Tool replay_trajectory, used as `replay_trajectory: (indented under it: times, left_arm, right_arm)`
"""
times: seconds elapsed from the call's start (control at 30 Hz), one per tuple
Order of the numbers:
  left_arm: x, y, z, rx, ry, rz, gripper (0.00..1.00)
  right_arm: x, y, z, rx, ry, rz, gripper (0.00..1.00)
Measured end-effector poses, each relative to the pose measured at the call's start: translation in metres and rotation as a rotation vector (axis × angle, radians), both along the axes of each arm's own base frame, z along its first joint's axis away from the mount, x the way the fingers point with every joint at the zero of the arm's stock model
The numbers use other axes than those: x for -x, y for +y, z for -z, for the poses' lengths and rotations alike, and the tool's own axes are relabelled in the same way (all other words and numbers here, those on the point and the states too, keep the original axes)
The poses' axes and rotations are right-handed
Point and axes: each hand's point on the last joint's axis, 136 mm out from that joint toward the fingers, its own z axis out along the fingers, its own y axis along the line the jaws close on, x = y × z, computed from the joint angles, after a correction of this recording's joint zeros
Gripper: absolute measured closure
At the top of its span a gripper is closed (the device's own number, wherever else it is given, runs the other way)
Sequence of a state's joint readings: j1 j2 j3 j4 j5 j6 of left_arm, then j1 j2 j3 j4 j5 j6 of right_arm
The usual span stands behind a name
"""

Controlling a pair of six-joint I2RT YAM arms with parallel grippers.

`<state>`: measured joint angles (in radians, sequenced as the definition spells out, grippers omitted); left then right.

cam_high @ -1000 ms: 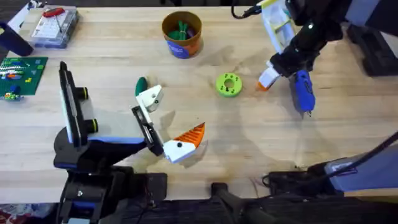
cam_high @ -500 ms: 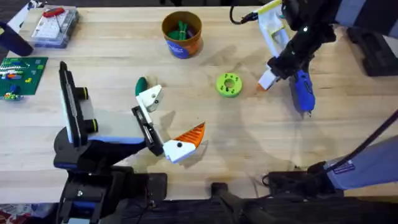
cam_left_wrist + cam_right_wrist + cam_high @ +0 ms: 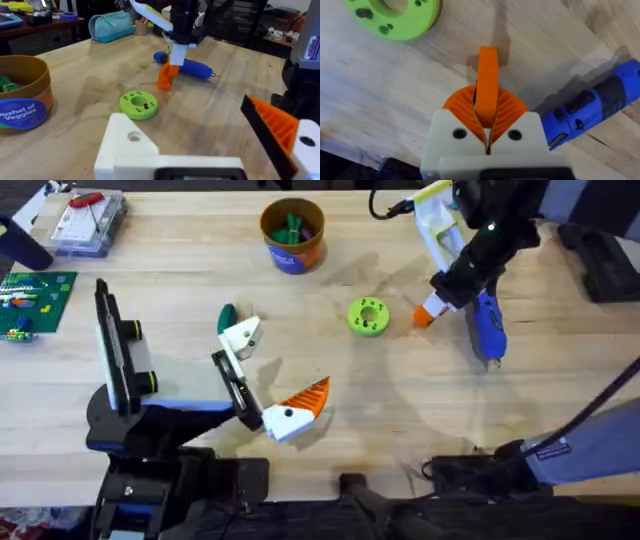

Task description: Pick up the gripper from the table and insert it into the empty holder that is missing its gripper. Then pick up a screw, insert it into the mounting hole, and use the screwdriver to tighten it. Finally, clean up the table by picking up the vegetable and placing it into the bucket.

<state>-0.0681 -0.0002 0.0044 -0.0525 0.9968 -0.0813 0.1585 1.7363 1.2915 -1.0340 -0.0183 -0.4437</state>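
My right gripper [image 3: 432,305] is shut on the loose orange ribbed gripper [image 3: 424,314], holding it just above the table [image 3: 400,410] with its orange tip pointing down [image 3: 487,80]. The blue screwdriver [image 3: 487,326] lies right beside it. My left gripper [image 3: 272,370] rests open near the front. One jaw carries the empty white holder [image 3: 241,337], the other a fixed orange finger [image 3: 306,398]. In the left wrist view the holder [image 3: 131,145] is close and the held gripper [image 3: 167,76] hangs farther off. A dark green vegetable [image 3: 227,317] lies beside the holder. The bucket [image 3: 292,237] stands at the back.
A lime green disc [image 3: 367,316] with a small dark screw-like piece [image 3: 145,105] lies between the two grippers. A clear parts box [image 3: 88,222] and a green circuit board [image 3: 35,298] sit at the far left. Green pieces sit in the bucket.
The right gripper has lowered slightly and shut on the loose orange gripper, which now shows more of its orange end. The left arm has not moved.
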Motion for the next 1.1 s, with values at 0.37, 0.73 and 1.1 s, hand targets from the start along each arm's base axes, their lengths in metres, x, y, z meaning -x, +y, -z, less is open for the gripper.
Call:
replay_trajectory:
  times: [0.37,0.73,1.1]
  left_arm:
    - [-0.001,0.001,0.0,0.0,0.0,-0.006,0.011]
    - [-0.001,0.001,0.0,0.0,0.0,-0.006,0.011]
    - [-0.001,0.001,0.0,0.0,0.0,-0.006,0.011]
  right_arm:
    - [0.009,0.007,-0.017,0.002,0.045,-0.011,0.993]
    - [-0.054,0.023,-0.145,-0.095,-0.345,0.105,0.993]
    - [-0.054,0.024,-0.176,-0.141,-0.435,0.188,0.993]
